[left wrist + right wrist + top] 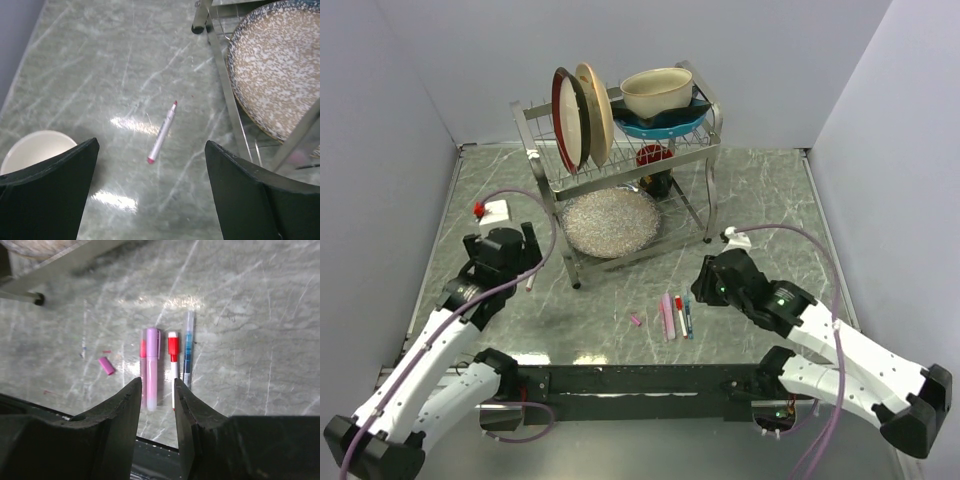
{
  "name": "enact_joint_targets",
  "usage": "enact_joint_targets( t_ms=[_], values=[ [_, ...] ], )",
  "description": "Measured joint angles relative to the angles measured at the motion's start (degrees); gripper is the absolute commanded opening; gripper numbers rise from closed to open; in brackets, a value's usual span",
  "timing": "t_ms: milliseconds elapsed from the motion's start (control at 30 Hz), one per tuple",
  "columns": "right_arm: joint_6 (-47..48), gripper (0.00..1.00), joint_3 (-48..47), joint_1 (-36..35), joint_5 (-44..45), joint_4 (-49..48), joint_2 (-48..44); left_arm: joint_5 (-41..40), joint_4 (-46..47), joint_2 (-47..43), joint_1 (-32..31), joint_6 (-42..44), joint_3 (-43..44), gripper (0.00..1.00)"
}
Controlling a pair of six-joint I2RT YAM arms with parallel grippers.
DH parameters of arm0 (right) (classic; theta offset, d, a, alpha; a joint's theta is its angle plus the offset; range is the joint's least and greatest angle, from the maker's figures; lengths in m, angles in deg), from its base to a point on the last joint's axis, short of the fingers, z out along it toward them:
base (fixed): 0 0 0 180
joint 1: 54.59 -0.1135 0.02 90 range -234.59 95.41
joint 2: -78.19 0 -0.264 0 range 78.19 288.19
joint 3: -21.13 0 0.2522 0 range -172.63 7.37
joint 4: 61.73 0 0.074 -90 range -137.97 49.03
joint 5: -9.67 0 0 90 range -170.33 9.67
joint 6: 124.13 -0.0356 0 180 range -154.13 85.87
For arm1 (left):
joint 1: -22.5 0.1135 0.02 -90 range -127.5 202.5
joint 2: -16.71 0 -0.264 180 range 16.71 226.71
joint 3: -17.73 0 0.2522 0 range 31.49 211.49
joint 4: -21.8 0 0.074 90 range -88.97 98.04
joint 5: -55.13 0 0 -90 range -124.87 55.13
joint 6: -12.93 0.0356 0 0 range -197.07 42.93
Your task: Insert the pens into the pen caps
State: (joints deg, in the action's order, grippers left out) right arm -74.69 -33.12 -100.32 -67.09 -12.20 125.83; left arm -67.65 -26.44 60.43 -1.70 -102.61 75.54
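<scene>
— Right gripper (158, 386) first: how do the jaws stand?
— Parted by a narrow gap, with nothing clamped. It hangs above the near ends of four pens that lie side by side on the tabletop (770, 200), close to the near edge and about midway along it.
— Which pens?
— From left to right in the wrist view: a thin pink pen with a salmon-red part, a thicker lilac pen, a whitish pen (173, 349) with a red far end, and a blue pen (188, 347). They lie parallel, just beside one another, pointing toward the far edge.
— Any cap loose?
— One pink cap (106, 365). It lies alone to the left of the row, apart from it and at a slant to the pens.
— And the left gripper (151, 145)?
— Spread wide and empty. Below it, toward the left edge, a lone pen (162, 132) lies flat, whitish with reddish ends, touching neither finger.
— What stands beside it?
— The dish rack (630, 165), toward the far edge. Its front left leg is near that pen, and a speckled plate (280, 65) rests on its lower shelf.
— Is the red end of the whitish pen a fitted cap?
— I cannot tell.
</scene>
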Motion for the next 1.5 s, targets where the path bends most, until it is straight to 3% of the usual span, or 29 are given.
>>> enact_joint_targets(
  t_ms=[167, 200, 300, 400, 567, 833, 1333, 1500],
  values=[
    [1.14, 0.4, -0.76, 0.0, 1.16, 1.84, -4.52, 2.12, 5.4, 1.79, 3.3, 6.45, -1.4, 0.88],
    [1.29, 0.4, -0.76, 0.0, 1.27, 2.12, -5.05, 3.13, 6.12, 1.95, 4.9, 6.51, -1.4, 0.8],
    [1.66, 0.4, -0.76, 0.0, 1.92, 2.95, -6.56, 6.8, 8.07, 2.23, 10.51, 4.39, -1.4, 0.7],
    [1.86, 0.4, -0.76, 0.0, 2.45, 3.43, -7.82, 10.91, 8.61, 4.39, 16.39, 0.72, -1.4, 0.77],
    [1.88, 0.4, -0.68, 0.0, 3.08, 3.69, -10.54, 19.32, 8.68, 12.94, 23.04, -5.62, -2.97, 0.74],
    [1.88, 0.4, -0.63, 0.0, 4.22, 3.67, -11.23, 26.05, 9.31, 18.8, 23.26, -10.27, -7.34, 0.69],
    [2.32, 0.4, -0.63, 0.0, 4.35, 2.82, -9.53, 26.32, 14.51, 29.99, 23.23, -11.61, -7.87, 0.64],
    [2.34, 0.4, -0.63, 0.0, 4.35, 2.82, -9.99, 25.7, 15.34, 33.51, 22.64, -11.43, -7.43, 0.53]
  ],
)
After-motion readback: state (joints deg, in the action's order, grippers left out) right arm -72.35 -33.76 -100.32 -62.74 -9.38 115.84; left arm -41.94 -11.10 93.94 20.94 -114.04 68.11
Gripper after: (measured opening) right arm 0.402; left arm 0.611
